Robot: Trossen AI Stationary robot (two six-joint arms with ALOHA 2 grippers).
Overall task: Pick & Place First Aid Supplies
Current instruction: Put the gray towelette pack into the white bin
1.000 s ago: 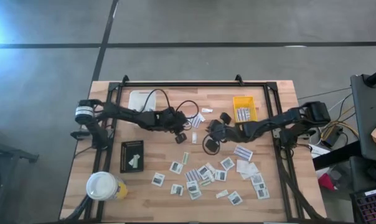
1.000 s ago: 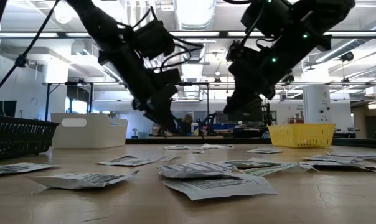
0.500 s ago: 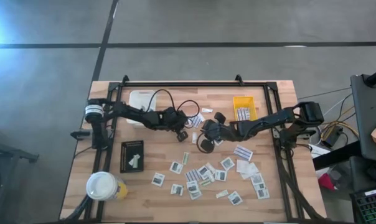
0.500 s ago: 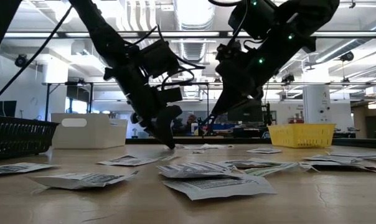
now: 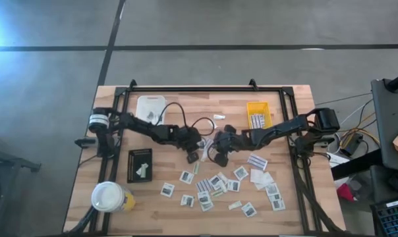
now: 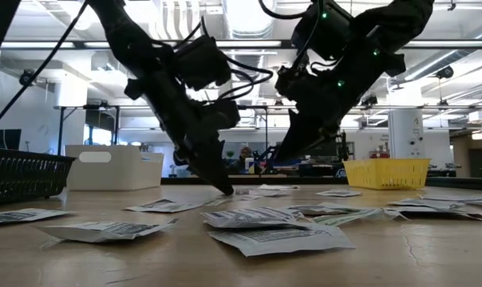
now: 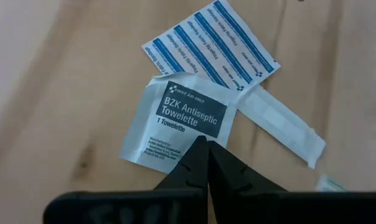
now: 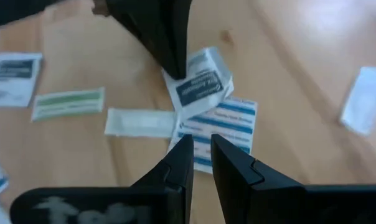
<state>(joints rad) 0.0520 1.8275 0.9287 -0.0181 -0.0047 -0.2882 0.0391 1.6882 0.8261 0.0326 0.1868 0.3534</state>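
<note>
The yellow tray [image 5: 259,115] at the table's one o'clock holds striped strips; the black tray [image 5: 140,164] at nine holds a white packet and a green-striped strip. The left gripper [image 7: 204,154], fingers pinched together on the antiseptic towelette packet [image 7: 177,121], sits mid-table. The right gripper [image 8: 200,155], fingers slightly apart, hovers just beside at three.

From the high view we look straight down on the whole desk [image 5: 278,204] and the floor around it. In the low view we sit at desk-top height, looking level across the packets into the room beyond, with both arms coming in from above. Each wrist view looks forward past its own fingers, very close to the wood. Both wrist views share one towelette packet [image 7: 175,121] [image 8: 198,85] and a striped strip [image 7: 213,40] [image 8: 220,124].
</note>
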